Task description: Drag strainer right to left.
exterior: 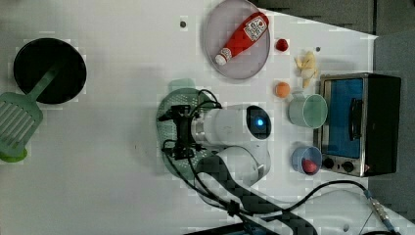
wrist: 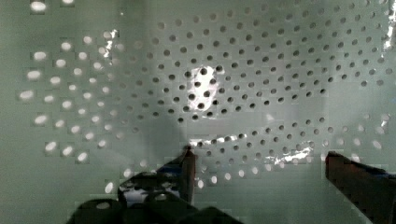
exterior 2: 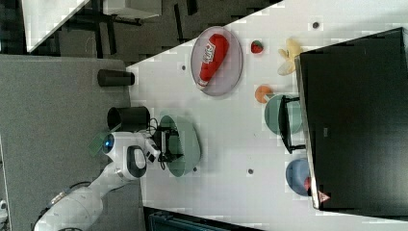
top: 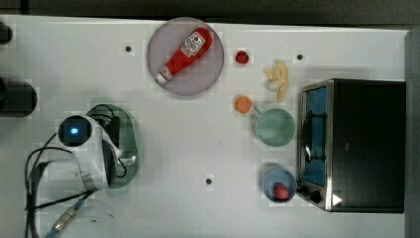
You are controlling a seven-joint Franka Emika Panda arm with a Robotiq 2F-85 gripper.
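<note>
The strainer [top: 131, 140] is a pale mint-green oval colander lying at the top view's left, partly under the white arm. In the left view the strainer [exterior: 168, 123] sits mid-table with my gripper [exterior: 179, 133] lowered into it. The right view has the gripper [exterior 2: 167, 144] over the strainer [exterior 2: 190, 144] bowl. Close up in the wrist view, the strainer's perforated floor [wrist: 210, 93] lies right beneath the gripper [wrist: 259, 163]. The gripper is open, its dark fingertips [wrist: 187, 164] set wide apart with only the holed floor between them.
A plate [top: 208, 79] with a ketchup bottle [top: 185, 53] lies at the top view's upper middle. A mint mug [top: 275, 127], orange [top: 242, 104], blue bowl [top: 279, 184] and toaster oven [top: 364, 144] stand at the top view's right. A black pan [exterior: 49, 70] and green spatula [exterior: 17, 122] lie at the left view's left.
</note>
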